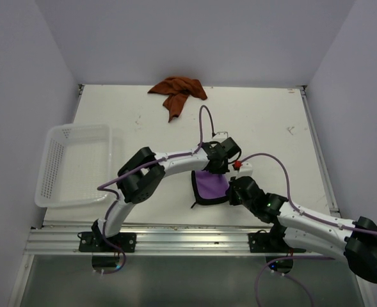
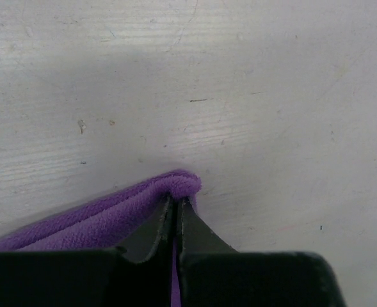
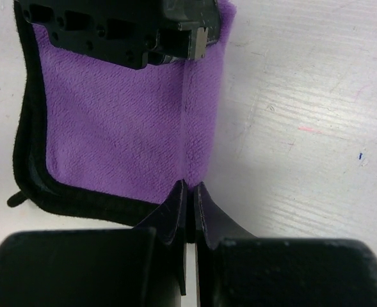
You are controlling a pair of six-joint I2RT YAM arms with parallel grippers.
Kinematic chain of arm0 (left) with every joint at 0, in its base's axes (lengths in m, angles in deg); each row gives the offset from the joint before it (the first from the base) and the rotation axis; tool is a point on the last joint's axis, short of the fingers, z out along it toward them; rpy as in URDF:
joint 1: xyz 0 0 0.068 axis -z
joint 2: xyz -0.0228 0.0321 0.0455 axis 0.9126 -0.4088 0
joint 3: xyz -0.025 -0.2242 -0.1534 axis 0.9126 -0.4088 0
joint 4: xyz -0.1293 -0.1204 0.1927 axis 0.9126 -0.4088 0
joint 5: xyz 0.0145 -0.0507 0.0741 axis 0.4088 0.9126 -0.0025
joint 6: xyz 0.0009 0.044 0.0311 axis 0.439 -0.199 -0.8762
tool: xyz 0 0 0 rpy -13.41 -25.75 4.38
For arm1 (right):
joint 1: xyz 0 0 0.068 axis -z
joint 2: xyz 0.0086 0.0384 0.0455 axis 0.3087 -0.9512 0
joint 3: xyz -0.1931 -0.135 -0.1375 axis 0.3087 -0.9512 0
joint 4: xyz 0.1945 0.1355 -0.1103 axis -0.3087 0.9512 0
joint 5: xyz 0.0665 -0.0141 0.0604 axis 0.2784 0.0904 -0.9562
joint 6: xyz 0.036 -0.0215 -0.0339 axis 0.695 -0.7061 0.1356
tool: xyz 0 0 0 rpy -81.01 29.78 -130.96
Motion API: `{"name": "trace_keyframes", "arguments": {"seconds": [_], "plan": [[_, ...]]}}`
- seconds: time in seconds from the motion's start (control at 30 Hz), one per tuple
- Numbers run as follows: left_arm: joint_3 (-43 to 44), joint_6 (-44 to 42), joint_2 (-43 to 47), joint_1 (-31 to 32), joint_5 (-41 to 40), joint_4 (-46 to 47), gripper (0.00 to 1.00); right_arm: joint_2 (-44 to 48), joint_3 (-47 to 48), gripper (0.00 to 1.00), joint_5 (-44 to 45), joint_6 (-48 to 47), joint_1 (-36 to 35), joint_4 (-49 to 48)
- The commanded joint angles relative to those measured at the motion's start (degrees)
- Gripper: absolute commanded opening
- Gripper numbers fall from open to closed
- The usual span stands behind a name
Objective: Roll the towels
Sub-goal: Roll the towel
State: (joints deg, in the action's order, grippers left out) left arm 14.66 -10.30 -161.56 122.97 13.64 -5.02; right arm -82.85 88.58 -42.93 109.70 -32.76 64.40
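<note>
The purple towel (image 1: 210,187) with dark edging lies folded on the white table (image 1: 271,121) between my two grippers. My left gripper (image 1: 216,169) is at its far edge. In the left wrist view that gripper (image 2: 177,201) is shut on the towel's rounded purple fold (image 2: 98,224). My right gripper (image 1: 233,192) is at the towel's near right corner. The right wrist view shows it (image 3: 191,186) shut on the purple towel (image 3: 118,121) beside the black border (image 3: 29,160), with the left gripper's body (image 3: 124,29) across the far edge. The rust orange towel (image 1: 178,91) lies crumpled at the back.
A white perforated basket (image 1: 73,163) stands at the left edge of the table. A small white part with a red spot (image 1: 241,165) sits just right of the left gripper. A metal rail (image 1: 175,240) runs along the near edge by the arm bases.
</note>
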Motion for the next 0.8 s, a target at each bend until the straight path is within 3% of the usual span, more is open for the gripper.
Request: {"name": "trace_keyframes", "arguments": {"seconds": [0.0, 0.3, 0.4, 0.77], "plan": [[-1.68, 0.36, -3.95, -0.41, -2.66, -5.34, 0.00, 0.75, -0.53, 0.00, 1.02, 1.07, -0.50, -0.48], [-11.60, 4.84, 4.30, -2.25, -1.26, 6.77, 0.00, -1.36, 1.31, 0.00, 2.68, 0.46, -2.78, 1.28], [-19.68, 5.72, 10.87, -3.05, -0.29, 20.09, 0.00, -3.20, 3.93, 0.00, 4.26, 0.02, -4.71, 2.86], [-37.18, 6.17, 16.96, -6.38, 7.70, 46.15, 0.00, -11.89, 13.79, 0.00, 16.12, -6.13, -12.70, 12.70]]}}
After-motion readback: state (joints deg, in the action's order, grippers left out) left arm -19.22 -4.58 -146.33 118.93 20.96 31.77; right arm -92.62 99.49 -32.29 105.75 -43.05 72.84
